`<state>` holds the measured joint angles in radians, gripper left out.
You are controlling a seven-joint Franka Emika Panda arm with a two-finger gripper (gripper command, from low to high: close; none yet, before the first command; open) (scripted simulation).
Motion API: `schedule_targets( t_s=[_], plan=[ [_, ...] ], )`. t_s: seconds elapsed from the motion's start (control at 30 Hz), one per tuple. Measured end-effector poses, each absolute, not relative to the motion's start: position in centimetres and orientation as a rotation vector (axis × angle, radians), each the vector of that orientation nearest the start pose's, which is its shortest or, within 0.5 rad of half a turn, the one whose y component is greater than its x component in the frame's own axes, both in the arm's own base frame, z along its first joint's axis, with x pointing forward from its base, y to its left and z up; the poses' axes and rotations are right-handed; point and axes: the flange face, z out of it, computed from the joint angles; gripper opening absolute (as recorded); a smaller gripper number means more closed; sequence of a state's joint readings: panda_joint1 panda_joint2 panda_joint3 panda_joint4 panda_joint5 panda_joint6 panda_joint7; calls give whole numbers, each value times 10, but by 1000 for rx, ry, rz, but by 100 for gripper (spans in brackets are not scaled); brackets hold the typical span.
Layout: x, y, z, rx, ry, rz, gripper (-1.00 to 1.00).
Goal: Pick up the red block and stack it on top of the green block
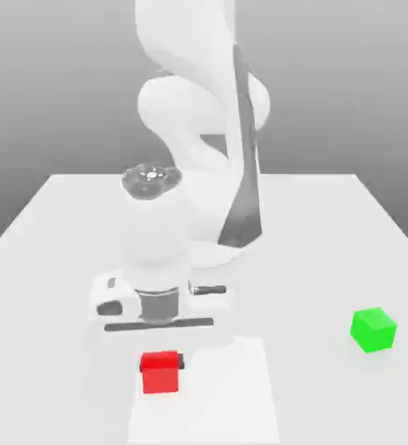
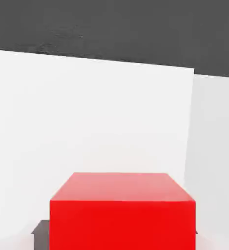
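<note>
Slippage risk at the start of the lift

Tool [image 1: 162,363] is low over the counter [image 1: 329,226], its jaws drawn in against the sides of the red block [image 1: 161,372], which sits on the surface near the front edge; in the hand view the red block [image 2: 122,215] looms close, a dark finger pad [image 2: 40,233] showing at its side. If the grip is off-centre, I judge the cube could twist or drop as it rises. The green block [image 1: 373,329] stands well apart toward the exterior view's right, so the carry is long, and a skewed hold would land the red cube askew or nudge the green one away. The counter is plain matte white with little else on it; behind lies a bare grey backdrop.
</note>
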<state>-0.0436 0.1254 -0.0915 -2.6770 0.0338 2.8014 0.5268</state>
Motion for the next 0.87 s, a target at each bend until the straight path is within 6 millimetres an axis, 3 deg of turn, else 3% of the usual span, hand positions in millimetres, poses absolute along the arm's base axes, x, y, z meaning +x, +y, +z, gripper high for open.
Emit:
schedule_targets(
  t_s=[0.03, 0.07, 0.17, 0.27, 0.4, 0.53, 0.6, 0.73, 0.77, 0.87],
  plan=[
    [411, -52, 203, -2966, 1032, 1, -100],
    [413, -32, 208, -2998, 925, 2, -100],
    [411, 46, 218, -3092, 488, 5, -100],
    [396, 119, 226, -3125, 42, 6, -100],
    [356, 208, 236, -3078, -555, 6, -100],
    [297, 284, 245, -2927, -1131, 3, -100],
    [289, 294, 233, -2896, -1218, 1, -100],
    [294, 290, 193, -2901, -1209, 1, -100],
    [293, 289, 185, -2900, -1210, 2, 100],
    [293, 289, 185, -2900, -1210, 2, 100]
  ],
)
